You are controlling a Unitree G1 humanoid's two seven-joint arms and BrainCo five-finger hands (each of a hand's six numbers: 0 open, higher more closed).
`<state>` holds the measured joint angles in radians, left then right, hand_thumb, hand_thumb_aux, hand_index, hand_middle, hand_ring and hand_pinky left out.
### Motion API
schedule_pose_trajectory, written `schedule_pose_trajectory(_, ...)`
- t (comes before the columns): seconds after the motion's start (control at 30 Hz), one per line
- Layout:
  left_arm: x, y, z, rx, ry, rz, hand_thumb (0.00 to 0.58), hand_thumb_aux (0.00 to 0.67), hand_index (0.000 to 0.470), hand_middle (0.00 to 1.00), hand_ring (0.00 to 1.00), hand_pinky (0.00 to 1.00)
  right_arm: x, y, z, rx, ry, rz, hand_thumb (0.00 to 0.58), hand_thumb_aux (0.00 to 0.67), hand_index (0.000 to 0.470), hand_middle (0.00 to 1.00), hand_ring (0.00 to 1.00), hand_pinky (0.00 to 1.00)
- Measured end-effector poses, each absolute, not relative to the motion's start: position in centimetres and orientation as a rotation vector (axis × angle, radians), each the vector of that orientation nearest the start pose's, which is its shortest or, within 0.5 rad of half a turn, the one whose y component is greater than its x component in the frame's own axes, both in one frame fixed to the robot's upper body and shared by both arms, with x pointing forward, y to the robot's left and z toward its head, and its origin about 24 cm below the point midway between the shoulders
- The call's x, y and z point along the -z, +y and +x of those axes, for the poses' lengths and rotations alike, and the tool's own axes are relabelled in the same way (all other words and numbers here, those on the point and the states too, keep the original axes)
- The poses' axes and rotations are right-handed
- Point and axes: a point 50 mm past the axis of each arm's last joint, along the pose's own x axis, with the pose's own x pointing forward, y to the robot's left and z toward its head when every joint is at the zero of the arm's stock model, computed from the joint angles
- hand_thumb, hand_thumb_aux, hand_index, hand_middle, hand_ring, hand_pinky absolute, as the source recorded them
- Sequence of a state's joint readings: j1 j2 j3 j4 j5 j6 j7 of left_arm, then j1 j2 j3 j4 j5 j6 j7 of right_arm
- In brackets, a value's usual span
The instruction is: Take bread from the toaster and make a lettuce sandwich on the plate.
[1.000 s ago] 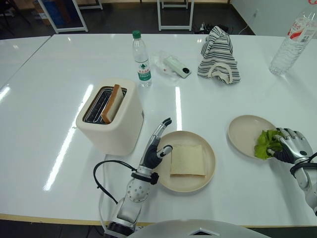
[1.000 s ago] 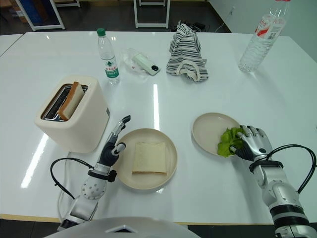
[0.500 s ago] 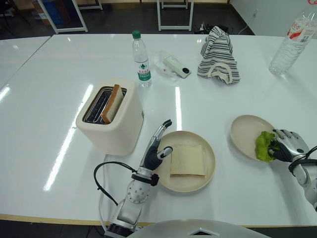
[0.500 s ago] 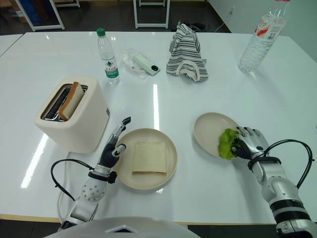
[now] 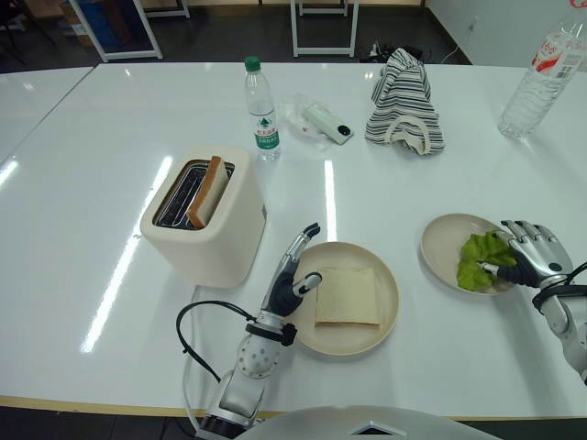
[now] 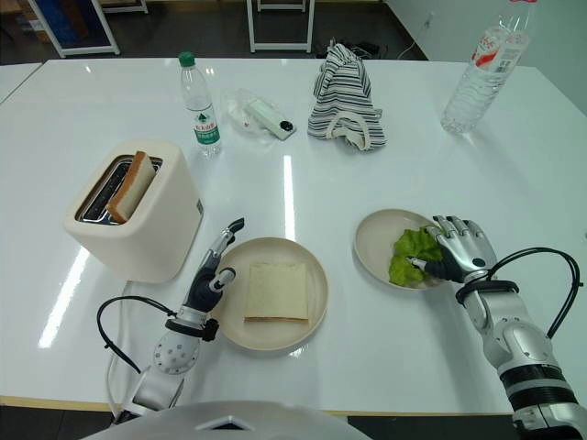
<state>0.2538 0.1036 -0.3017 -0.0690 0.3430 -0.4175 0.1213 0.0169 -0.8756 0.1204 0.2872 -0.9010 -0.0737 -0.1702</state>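
A cream toaster [image 5: 206, 229] stands at the left with one bread slice [image 5: 209, 190] upright in its slot. In front of me a beige plate [image 5: 344, 339] carries a flat bread slice [image 5: 347, 295]. My left hand [image 5: 292, 275] rests at that plate's left rim, fingers stretched out and holding nothing. To the right, a smaller beige plate [image 5: 442, 240] bears a green lettuce leaf [image 5: 475, 258]. My right hand [image 5: 525, 258] lies over this plate's right side, thumb and fingers spread at the leaf's right edge.
A small water bottle [image 5: 262, 112] stands behind the toaster. A bagged white device [image 5: 326, 122] and a striped cloth [image 5: 404, 105] lie further back, with a large bottle [image 5: 541, 81] at the far right. A black cable [image 5: 194, 321] loops near the table's front edge.
My right hand has pulled the lettuce leftward from the small plate's right rim to its middle, and the leaf has spread out. The left hand has stayed put.
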Motion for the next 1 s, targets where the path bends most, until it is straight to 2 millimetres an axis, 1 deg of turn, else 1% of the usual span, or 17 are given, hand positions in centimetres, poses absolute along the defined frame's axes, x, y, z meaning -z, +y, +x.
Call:
schedule_pose_trajectory(0.07, -3.8, 9.9, 18.8, 0.233, -0.279, 0.312, 0.000, 0.000, 0.000, 0.00, 0.00, 0.00, -5.8, -31.8, 24.2, -0.088, 0.127, -1.781, 0.301, 0.205, 0.144, 0.00, 0.00, 0.00)
schedule_pose_trajectory(0.13, -3.8, 9.9, 18.8, 0.233, -0.277, 0.312, 0.000, 0.000, 0.000, 0.00, 0.00, 0.00, -6.0, -31.8, 24.6, -0.083, 0.122, -1.780, 0.294, 0.200, 0.140, 0.00, 0.00, 0.00)
schedule_pose_trajectory(0.27, -3.7, 9.9, 18.7, 0.233, -0.272, 0.311, 0.000, 0.000, 0.000, 0.00, 0.00, 0.00, -5.3, -31.9, 25.0, -0.104, 0.135, -1.776, 0.307, 0.210, 0.147, 0.00, 0.00, 0.00)
schedule_pose_trajectory(0.4, -3.6, 9.8, 18.6, 0.238, -0.271, 0.316, 0.000, 0.000, 0.000, 0.00, 0.00, 0.00, -4.6, -31.6, 25.6, -0.126, 0.139, -1.763, 0.363, 0.260, 0.182, 0.00, 0.00, 0.00)
schedule_pose_trajectory(0.53, -3.6, 9.8, 18.6, 0.238, -0.268, 0.317, 0.000, 0.000, 0.000, 0.00, 0.00, 0.00, -3.7, -31.3, 25.9, -0.158, 0.153, -1.747, 0.438, 0.339, 0.238, 0.00, 0.00, 0.00)
schedule_pose_trajectory(0.6, -3.6, 9.8, 18.6, 0.238, -0.267, 0.317, 0.000, 0.000, 0.000, 0.00, 0.00, 0.00, -3.4, -31.3, 26.0, -0.168, 0.160, -1.746, 0.443, 0.344, 0.241, 0.00, 0.00, 0.00)
schedule_pose_trajectory(0.67, -3.6, 9.8, 18.6, 0.239, -0.267, 0.318, 0.000, 0.000, 0.000, 0.00, 0.00, 0.00, -3.0, -31.2, 26.1, -0.176, 0.163, -1.742, 0.460, 0.365, 0.256, 0.00, 0.00, 0.00)
schedule_pose_trajectory(0.7, -3.5, 9.8, 18.6, 0.239, -0.266, 0.318, 0.000, 0.000, 0.000, 0.00, 0.00, 0.00, -2.9, -31.1, 26.1, -0.176, 0.161, -1.740, 0.478, 0.389, 0.273, 0.00, 0.00, 0.00)
schedule_pose_trajectory(0.73, -3.5, 9.8, 18.6, 0.239, -0.266, 0.318, 0.000, 0.000, 0.000, 0.00, 0.00, 0.00, -2.9, -31.1, 26.2, -0.177, 0.160, -1.739, 0.514, 0.444, 0.311, 0.00, 0.00, 0.00)
schedule_pose_trajectory(0.8, -3.5, 9.8, 18.6, 0.240, -0.266, 0.319, 0.000, 0.000, 0.000, 0.00, 0.00, 0.00, -2.8, -30.9, 26.4, -0.180, 0.149, -1.736, 0.554, 0.528, 0.370, 0.00, 0.00, 0.00)
schedule_pose_trajectory(0.83, -3.5, 9.8, 18.6, 0.240, -0.266, 0.322, 0.000, 0.000, 0.000, 0.00, 0.00, 0.00, -2.9, -30.9, 26.5, -0.179, 0.145, -1.736, 0.576, 0.615, 0.431, 0.00, 0.00, 0.00)
schedule_pose_trajectory(0.87, -3.5, 9.8, 18.6, 0.242, -0.266, 0.326, 0.000, 0.000, 0.000, 0.00, 0.00, 0.00, -2.9, -30.8, 26.6, -0.178, 0.143, -1.736, 0.580, 0.670, 0.470, 0.00, 0.00, 0.00)
schedule_pose_trajectory(1.0, -3.5, 9.8, 18.5, 0.241, -0.265, 0.329, 0.000, 0.000, 0.000, 0.00, 0.00, 0.00, -2.9, -30.8, 26.6, -0.177, 0.141, -1.727, 0.580, 0.670, 0.470, 0.00, 0.00, 0.00)
